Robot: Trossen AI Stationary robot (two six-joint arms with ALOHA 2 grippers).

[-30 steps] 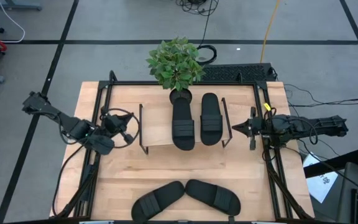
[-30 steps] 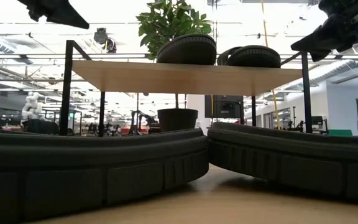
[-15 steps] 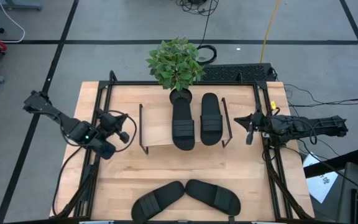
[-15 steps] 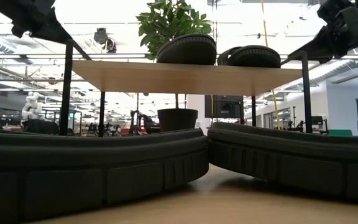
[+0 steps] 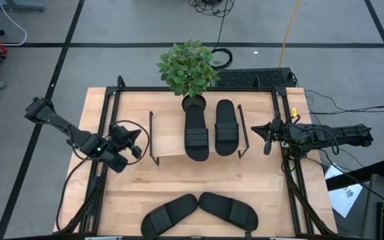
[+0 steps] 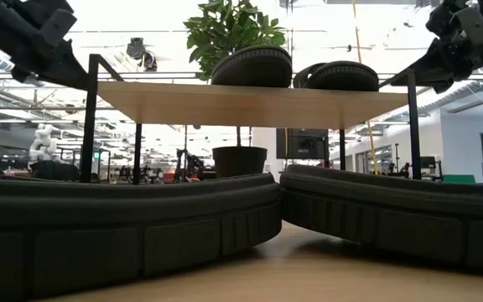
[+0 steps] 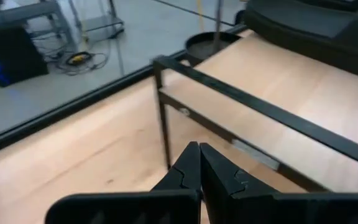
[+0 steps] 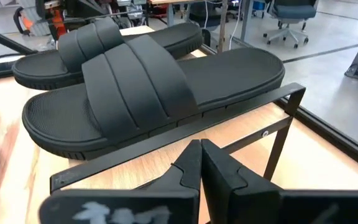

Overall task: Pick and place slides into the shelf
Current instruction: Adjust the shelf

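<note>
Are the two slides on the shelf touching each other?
Apart. The high view shows a strip of light plank between the left slide and the right slide along their length on the shelf.

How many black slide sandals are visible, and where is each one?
4: two black foam slide sandals lie side by side on the low wooden-topped shelf; two lie at the table's near edge.

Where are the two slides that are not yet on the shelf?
In the high view, the two loose slides lie on the table's near edge, centred, heels touching in a shallow V, in front of the shelf that holds the other pair.
</note>
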